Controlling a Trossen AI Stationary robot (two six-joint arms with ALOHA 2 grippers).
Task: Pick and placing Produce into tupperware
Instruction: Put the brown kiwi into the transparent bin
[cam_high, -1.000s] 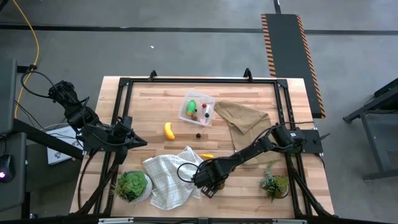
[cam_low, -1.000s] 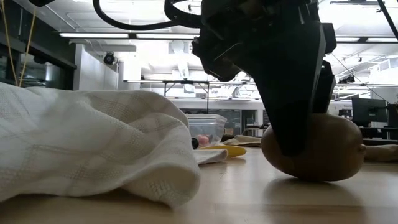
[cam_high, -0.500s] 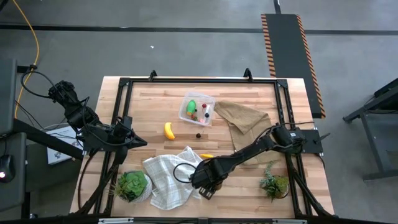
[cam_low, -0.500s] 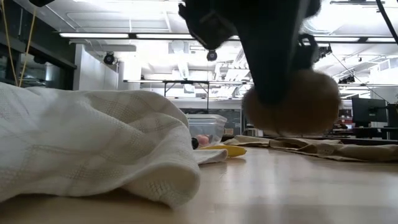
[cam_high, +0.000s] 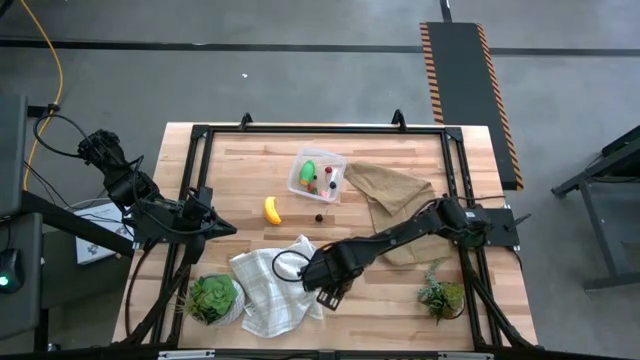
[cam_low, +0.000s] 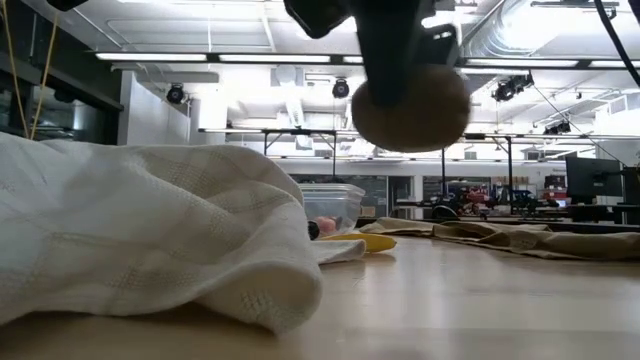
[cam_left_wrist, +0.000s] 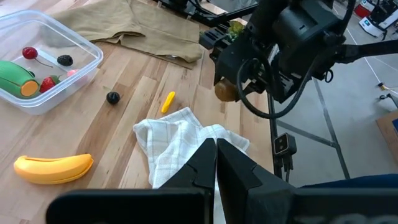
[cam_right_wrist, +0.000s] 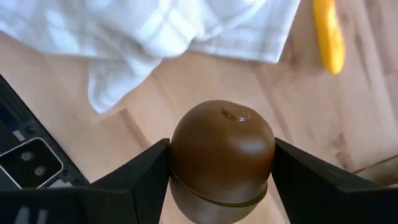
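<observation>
Right gripper (cam_right_wrist: 222, 163): fingers pinch the brown kiwi (cam_right_wrist: 222, 152), held clear above the tabletop (cam_low: 480, 300). Just beside it lies the white checked cloth (cam_high: 268, 285); the small yellow piece (cam_right_wrist: 328, 34) is near. The tupperware (cam_high: 317, 175) sits well apart. Left gripper (cam_left_wrist: 216, 155): fingers pressed together, empty.

A grey concrete floor (cam_high: 300, 80) is surrounding the wooden worktop (cam_high: 250, 180), a black-and-orange striped strip (cam_high: 465, 90) is running at upper right, and long ceiling lights (cam_low: 180, 57) are glowing across the low view's top.
</observation>
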